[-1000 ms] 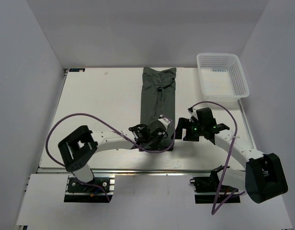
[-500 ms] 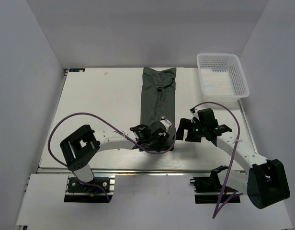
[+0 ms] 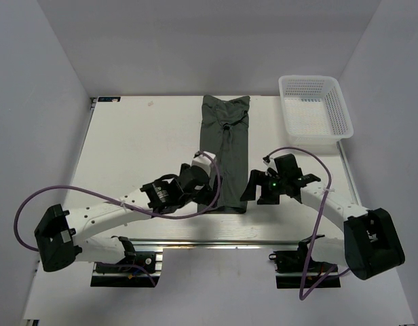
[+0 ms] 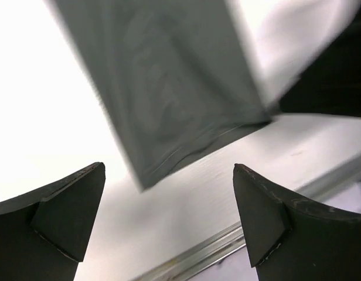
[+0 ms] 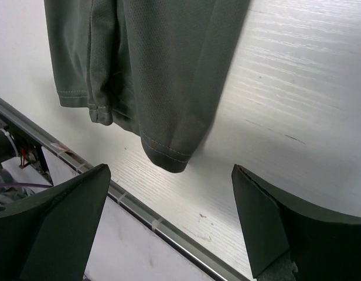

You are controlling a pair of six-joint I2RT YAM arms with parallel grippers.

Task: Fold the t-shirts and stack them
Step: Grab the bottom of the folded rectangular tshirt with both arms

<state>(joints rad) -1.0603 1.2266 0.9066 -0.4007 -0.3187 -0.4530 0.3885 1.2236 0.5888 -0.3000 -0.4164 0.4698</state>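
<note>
- Lying folded lengthwise, one t-shirt ends between two grippers.
- Left gripper and right gripper both spread wide.
- One basket sits far right.

wide bare surface lay left of the t-shirt; a narrower lane ran between it and the basket at the far right. the left end effector and right end effector flanked its near end.

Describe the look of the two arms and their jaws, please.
The left arm and right arm have white links with black joint housings. A purple cable loops beside each. The jaws are dark wedges. A green light glows near the right wrist.
</note>
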